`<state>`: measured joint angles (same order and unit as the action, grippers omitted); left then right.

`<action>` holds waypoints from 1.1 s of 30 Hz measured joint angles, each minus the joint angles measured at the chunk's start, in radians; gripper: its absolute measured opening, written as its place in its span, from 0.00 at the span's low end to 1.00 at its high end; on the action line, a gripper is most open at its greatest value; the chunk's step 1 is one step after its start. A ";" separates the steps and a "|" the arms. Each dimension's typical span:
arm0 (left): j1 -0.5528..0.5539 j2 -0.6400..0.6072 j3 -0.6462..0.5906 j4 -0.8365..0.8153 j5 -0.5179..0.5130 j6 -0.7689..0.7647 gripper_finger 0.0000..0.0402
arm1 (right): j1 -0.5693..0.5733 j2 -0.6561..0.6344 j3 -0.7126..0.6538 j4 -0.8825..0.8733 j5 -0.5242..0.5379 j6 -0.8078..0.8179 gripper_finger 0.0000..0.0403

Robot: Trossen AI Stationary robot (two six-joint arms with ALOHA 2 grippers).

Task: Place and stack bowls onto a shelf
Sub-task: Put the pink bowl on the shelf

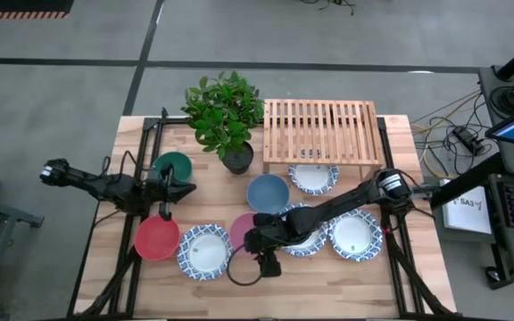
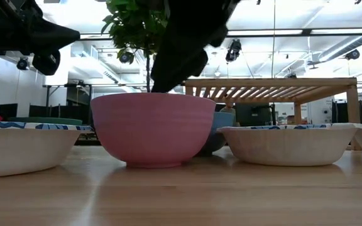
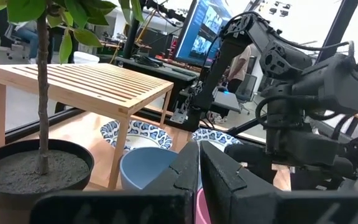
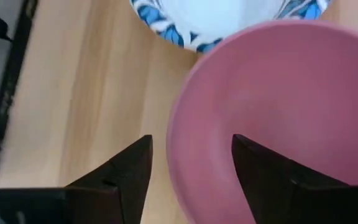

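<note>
The pink bowl (image 1: pixel 238 226) stands on the table near the front, and it also shows in the low view (image 2: pixel 148 130). My right gripper (image 4: pixel 191 149) is open above the bowl's rim (image 4: pixel 178 134), one finger outside the bowl and one over its hollow, neither touching. My left gripper (image 3: pixel 199 163) is shut and empty, held above the table between the dark green bowl (image 1: pixel 172 165) and the red bowl (image 1: pixel 156 238). The blue bowl (image 1: pixel 268 193) stands near the middle. The wooden shelf (image 1: pixel 322 132) stands at the far right with no bowl on it.
White blue-rimmed bowls stand at the front (image 1: pixel 205 251), to the right (image 1: pixel 356 235), under my right arm (image 1: pixel 309 242) and partly under the shelf (image 1: pixel 314 177). A potted plant (image 1: pixel 226 116) stands left of the shelf. Bare wood lies along the near edge.
</note>
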<state>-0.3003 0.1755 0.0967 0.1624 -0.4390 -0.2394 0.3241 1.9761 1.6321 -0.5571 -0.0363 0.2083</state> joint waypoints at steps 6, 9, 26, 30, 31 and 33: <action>0.000 0.016 0.000 0.001 -0.001 0.000 0.00 | 0.001 0.024 0.000 -0.006 0.011 -0.001 0.46; 0.000 0.017 0.000 0.001 -0.016 -0.001 0.00 | 0.001 0.038 0.000 -0.004 0.011 -0.001 0.42; 0.000 0.023 0.000 0.000 -0.024 -0.001 0.00 | 0.001 0.041 0.000 0.018 -0.017 -0.014 0.03; 0.000 0.026 0.000 0.000 -0.024 -0.001 0.00 | 0.001 0.013 0.000 0.012 -0.021 -0.011 0.03; 0.000 0.026 0.000 0.001 -0.024 -0.001 0.00 | 0.001 0.003 0.000 0.007 -0.023 -0.010 0.02; 0.000 0.026 0.000 0.001 -0.024 -0.001 0.00 | 0.001 -0.023 0.000 0.009 -0.024 -0.008 0.02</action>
<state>-0.3000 0.2012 0.0967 0.1637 -0.4633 -0.2405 0.3252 1.9527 1.6321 -0.5481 -0.0600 0.2001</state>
